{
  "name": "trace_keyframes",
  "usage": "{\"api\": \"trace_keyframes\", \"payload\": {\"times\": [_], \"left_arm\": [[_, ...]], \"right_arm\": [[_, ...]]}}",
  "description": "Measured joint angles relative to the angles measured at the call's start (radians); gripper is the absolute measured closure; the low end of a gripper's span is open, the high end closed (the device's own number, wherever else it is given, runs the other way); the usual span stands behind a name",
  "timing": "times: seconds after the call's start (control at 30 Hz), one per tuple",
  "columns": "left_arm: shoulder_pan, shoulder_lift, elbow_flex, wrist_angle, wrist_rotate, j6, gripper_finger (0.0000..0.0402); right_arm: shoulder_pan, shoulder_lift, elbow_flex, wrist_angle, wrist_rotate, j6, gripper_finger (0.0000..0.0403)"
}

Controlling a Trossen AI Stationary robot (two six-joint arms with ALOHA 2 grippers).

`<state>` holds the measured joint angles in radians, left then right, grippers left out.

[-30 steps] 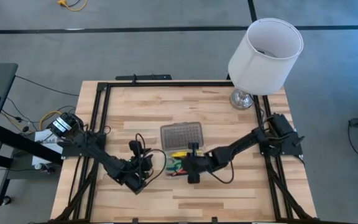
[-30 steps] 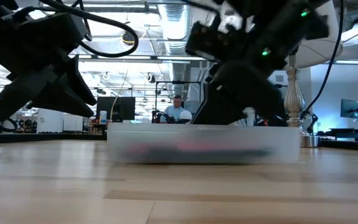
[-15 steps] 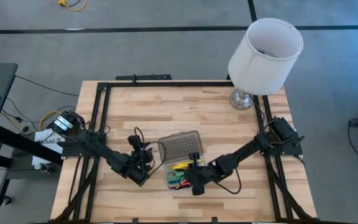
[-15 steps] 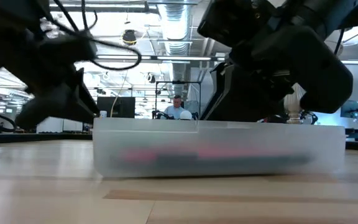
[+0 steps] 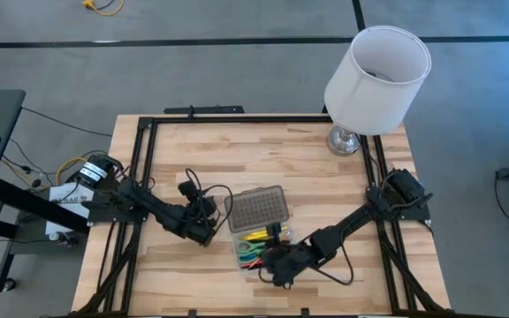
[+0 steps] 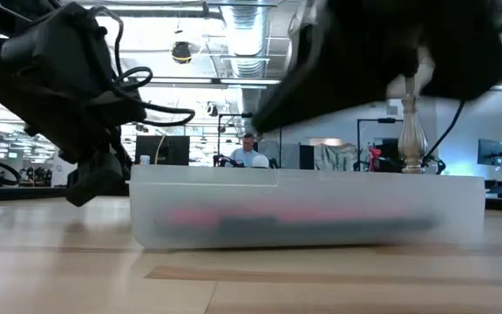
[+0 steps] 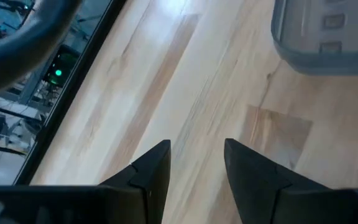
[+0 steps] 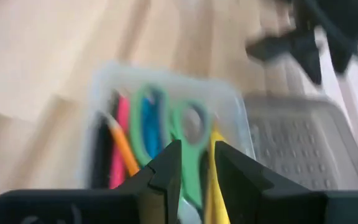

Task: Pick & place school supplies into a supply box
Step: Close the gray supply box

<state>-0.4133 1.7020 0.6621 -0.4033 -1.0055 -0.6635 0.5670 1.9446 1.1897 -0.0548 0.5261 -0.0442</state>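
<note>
The supply box slid nearer the front edge; both arms shifted.

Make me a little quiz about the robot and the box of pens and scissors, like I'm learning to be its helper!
1. True or false: the supply box has its lid open.
2. Where are the green-handled scissors? A) on the bare table B) inside the supply box C) under the lamp
3. Fill in: the left gripper holds ____.

Key:
1. True, the dotted lid lies folded back beside the box.
2. B, they lie among the pens.
3. Nothing; its fingers stand apart over bare wood. The right gripper hovers over the box, empty too.
</note>
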Motion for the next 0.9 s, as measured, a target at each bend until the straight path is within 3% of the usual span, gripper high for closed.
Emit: {"api": "trace_keyframes", "payload": {"times": [0.23,0.5,0.9], "left_arm": [[0.046,0.000,0.000,0.079,0.004,0.136,0.0255],[0.122,0.000,0.000,0.087,0.046,0.223,0.0255],[0.235,0.000,0.000,0.325,0.284,0.556,0.0255]], "right_arm": [[0.087,-0.002,0.063,-0.041,-0.023,0.033,0.0310],[0.170,0.006,0.063,-0.081,-0.041,0.211,0.0310],[0.257,0.028,0.010,-0.080,0.014,0.395,0.0310]]}}
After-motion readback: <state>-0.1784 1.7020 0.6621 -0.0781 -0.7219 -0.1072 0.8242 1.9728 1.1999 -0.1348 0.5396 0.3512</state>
